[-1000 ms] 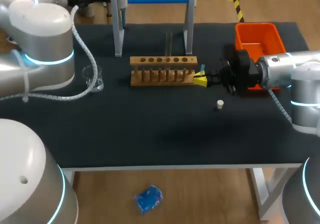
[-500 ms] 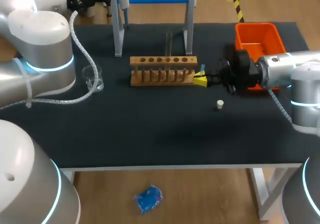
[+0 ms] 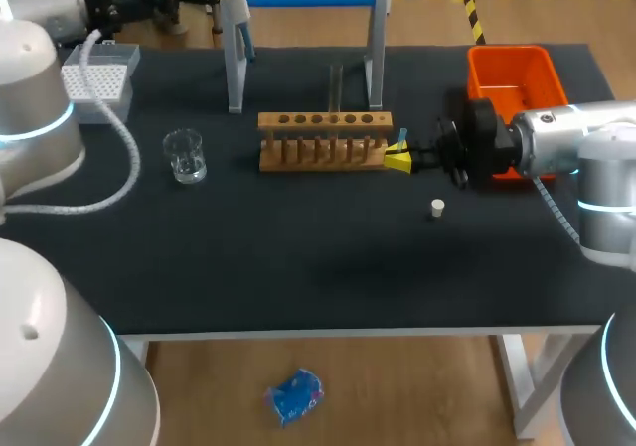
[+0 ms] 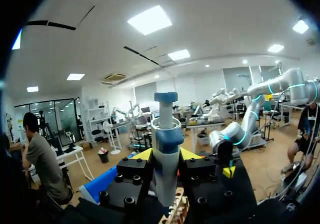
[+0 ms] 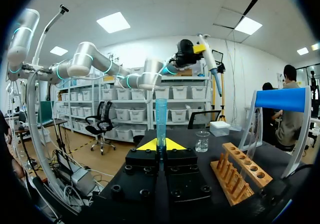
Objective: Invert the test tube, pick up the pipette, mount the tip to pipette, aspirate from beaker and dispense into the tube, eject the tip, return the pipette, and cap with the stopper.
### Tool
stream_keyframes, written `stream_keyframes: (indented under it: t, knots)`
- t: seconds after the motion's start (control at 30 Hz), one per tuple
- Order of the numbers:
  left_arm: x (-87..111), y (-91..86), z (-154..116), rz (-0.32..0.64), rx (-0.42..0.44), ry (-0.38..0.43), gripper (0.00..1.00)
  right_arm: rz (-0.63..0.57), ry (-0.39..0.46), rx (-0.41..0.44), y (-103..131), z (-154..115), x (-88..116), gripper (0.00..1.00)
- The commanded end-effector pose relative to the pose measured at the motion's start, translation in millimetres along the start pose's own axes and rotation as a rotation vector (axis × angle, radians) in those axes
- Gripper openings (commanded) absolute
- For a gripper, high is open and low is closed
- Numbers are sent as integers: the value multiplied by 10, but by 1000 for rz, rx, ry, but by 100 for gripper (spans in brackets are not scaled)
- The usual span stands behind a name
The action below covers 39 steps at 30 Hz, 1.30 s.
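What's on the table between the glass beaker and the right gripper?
The wooden test tube rack, seen in the head view. A bare strip of table separates it from the beaker; its other end sits right by the right gripper.

head view looks down on the table [image 3: 298, 257] from above and behind; wrist views look out along left claw [image 4: 166, 155] and right claw [image 5: 161, 145]; all share the rack [image 3: 325, 153].

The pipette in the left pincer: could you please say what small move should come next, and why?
Probably carry the pipette over the tip box and lower it: the left pincer is shut on it, and the box sits close by.
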State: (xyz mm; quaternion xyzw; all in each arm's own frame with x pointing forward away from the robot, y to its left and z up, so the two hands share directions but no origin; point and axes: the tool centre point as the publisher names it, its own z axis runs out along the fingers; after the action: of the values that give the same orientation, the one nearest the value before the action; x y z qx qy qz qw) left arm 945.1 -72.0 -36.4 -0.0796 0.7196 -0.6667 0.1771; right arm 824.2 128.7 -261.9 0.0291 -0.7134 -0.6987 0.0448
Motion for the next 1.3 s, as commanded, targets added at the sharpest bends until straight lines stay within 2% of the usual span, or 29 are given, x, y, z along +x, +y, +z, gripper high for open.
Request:
stream_keyframes:
  t: [0.03, 0.57, 0.73, 1.03, 1.07, 1.17, 1.3]
  knots:
    - [356, -128, -93, -6, -17, -7, 0, -1, 1, 1, 0, -8, 2, 0]
    - [361, -123, -53, -15, -7, 6, 0, -1, 1, 1, 0, -8, 2, 0]
    - [564, -190, 101, -21, -22, 76, 0, -1, 1, 1, 0, -8, 2, 0]
    - [1095, -296, 357, -65, -79, 219, 0, -1, 1, 1, 0, -8, 2, 0]
    - [1143, -305, 404, -77, -62, 222, 0, -1, 1, 1, 0, -8, 2, 0]
    - [1236, -289, 532, -77, -70, 249, 0, -1, 1, 1, 0, -8, 2, 0]
    - [1243, -282, 549, -80, -60, 245, 0, -1, 1, 1, 0, -8, 2, 0]
